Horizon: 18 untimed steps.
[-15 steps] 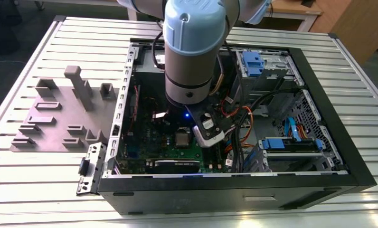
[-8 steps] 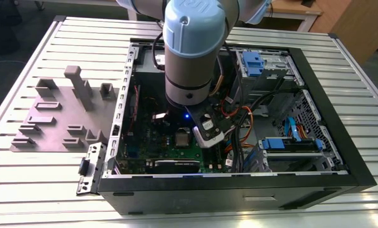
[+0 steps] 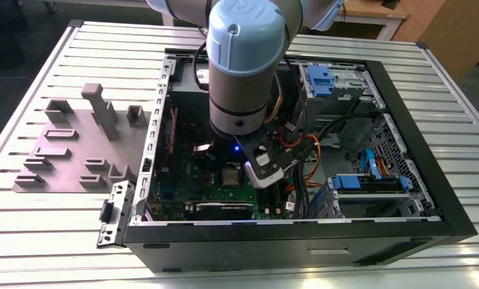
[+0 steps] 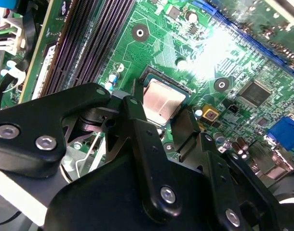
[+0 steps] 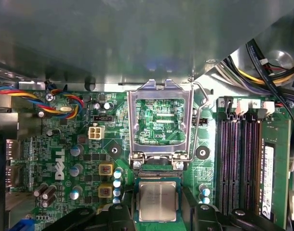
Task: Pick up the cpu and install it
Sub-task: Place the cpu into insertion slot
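From where I stand, the arm [image 3: 239, 60] leans into the open computer case [image 3: 420, 144], and its fat wrist joint blocks the middle of the motherboard [image 4: 152, 43] in the exterior view. The gripper [image 4: 161, 108] pokes out below that joint, toward 5 o'clock of it.

In the first wrist view the cpu [image 5: 157, 199] is cut off along its edge nearest the gripper body. A grey, blurred mass covers the far part of that picture, and I cannot say what it is. In the second wrist view a bright glare washes out a patch of board just beyond the chip, and the black gripper housing hides the socket's near side.

The cpu lies flat in the socket [image 5: 136, 202], metal top up. It is square, so no side is the longer one. Its edges run parallel to the memory slots [image 5: 233, 163] and square with the socket.

The fingers [image 5: 122, 216] are apart and stand astride the chip, one at each opposite edge, with a thin strip of socket rim showing between finger and metal.

The load frame [image 5: 132, 125] is swung back flat on the board, with board showing through its window.

At 9 o'clock of the case a grey fixture block [image 3: 71, 150] sits on the slatted table [image 3: 63, 241] — well apart from the gripper
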Tool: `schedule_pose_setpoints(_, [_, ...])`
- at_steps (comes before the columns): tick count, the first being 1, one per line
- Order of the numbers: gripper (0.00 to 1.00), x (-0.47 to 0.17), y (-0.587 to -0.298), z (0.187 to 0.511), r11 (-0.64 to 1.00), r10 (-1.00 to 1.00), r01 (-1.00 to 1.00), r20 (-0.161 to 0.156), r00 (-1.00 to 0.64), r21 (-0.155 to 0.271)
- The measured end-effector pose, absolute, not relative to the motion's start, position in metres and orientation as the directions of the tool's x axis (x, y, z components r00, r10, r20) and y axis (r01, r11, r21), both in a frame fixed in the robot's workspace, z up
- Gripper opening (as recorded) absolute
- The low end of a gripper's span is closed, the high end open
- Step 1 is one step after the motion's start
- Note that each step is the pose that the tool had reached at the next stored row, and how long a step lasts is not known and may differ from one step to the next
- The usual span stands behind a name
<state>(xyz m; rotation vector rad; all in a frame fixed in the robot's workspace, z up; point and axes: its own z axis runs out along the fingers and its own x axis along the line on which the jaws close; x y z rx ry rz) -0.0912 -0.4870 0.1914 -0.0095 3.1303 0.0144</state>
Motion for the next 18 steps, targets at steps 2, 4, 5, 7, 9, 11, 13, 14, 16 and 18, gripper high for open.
schedule_pose_setpoints(2, [0.47,-0.0912,-0.4869,0.1906,1.0,-0.006,-0.006,-0.011,-1.0,0.012])
schedule_pose_setpoints(4, [0.47,-0.0912,-0.487,0.1897,1.0,-0.006,-0.006,-0.011,-1.0,0.013])
schedule_pose_setpoints(5, [0.47,-0.0912,-0.487,0.1894,1.0,-0.006,-0.006,-0.011,-1.0,0.013])
schedule_pose_setpoints(7, [0.47,-0.0912,-0.487,0.1892,1.0,-0.006,-0.006,-0.011,-1.0,0.013])
schedule_pose_setpoints(9, [0.47,-0.0912,-0.487,0.189,1.0,-0.006,-0.006,-0.011,-1.0,0.013])
schedule_pose_setpoints(11, [0.47,-0.0912,-0.487,0.189,1.0,-0.006,-0.006,-0.011,-1.0,0.013])
schedule_pose_setpoints(13, [0.47,-0.0911,-0.4869,0.1896,1.0,-0.005,-0.006,-0.012,-1.0,0.014])
schedule_pose_setpoints(14, [0.47,-0.0911,-0.4869,0.19,1.0,-0.005,-0.005,-0.012,-1.0,0.014])
schedule_pose_setpoints(16, [0.47,-0.0911,-0.4869,0.1906,1.0,-0.005,-0.005,-0.011,-1.0,0.013])
schedule_pose_setpoints(18, [0.47,-0.0911,-0.487,0.1907,1.0,-0.004,-0.005,-0.011,-1.0,0.013])
